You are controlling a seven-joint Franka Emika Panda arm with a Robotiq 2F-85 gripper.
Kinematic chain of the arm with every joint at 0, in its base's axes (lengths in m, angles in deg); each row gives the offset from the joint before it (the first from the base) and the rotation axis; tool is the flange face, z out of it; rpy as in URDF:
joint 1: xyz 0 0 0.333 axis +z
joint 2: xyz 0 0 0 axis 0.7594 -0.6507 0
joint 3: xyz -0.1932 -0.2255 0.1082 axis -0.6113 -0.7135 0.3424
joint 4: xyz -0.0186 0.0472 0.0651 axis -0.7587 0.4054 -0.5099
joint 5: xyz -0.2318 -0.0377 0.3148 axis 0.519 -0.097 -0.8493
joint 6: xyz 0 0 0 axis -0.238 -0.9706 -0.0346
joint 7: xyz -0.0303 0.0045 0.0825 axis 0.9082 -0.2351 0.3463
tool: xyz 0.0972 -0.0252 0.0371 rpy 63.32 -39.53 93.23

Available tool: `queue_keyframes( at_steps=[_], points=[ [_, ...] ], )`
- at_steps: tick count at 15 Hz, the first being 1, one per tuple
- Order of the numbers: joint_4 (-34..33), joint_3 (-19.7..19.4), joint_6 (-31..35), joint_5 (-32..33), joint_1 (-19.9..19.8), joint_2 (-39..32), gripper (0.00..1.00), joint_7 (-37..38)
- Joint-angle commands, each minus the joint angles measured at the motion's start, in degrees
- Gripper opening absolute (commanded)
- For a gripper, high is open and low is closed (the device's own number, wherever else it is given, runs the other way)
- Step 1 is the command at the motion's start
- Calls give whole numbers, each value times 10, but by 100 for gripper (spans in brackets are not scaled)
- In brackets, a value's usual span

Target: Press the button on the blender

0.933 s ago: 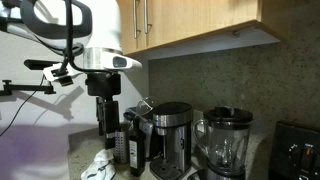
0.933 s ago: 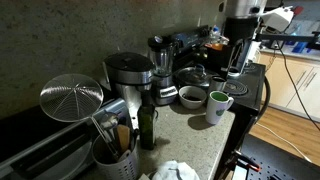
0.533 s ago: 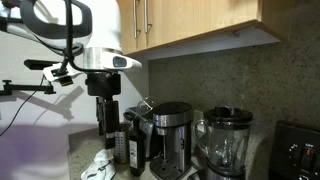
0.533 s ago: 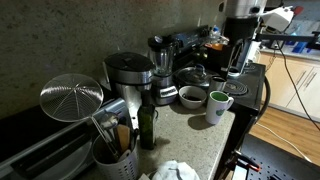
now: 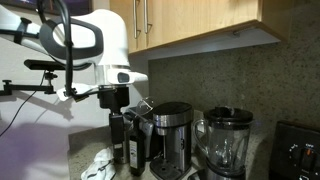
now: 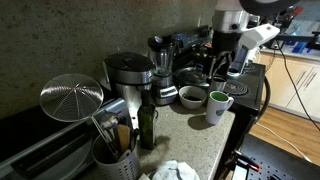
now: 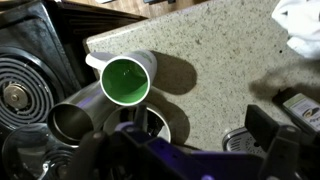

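The one blender (image 5: 228,142) stood at the back edge of the surface (image 7: 220,50), just beside the one coffee maker (image 5: 172,130), and the claw (image 5: 117,126), seemingly spread and empty, had swung a little toward it yet hung well apart, so the button remained unpressed; one green mug (image 6: 218,103) sat near the front edge.

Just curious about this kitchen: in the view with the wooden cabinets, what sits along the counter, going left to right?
White cloth → dark bottle → coffee maker → blender → black appliance.
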Motion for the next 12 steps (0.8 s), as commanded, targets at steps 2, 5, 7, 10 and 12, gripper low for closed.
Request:
queue_keyframes(
  at_steps=[2,5,7,10,12],
  points=[
    [-4,16,137,9,-30,-88,100,96],
    [-21,13,226,22,-41,-167,100,121],
    [-39,11,276,31,-47,-221,100,130],
    [-82,6,328,47,-44,-299,75,144],
    [-114,-1,352,69,-36,-340,66,162]
  ],
)
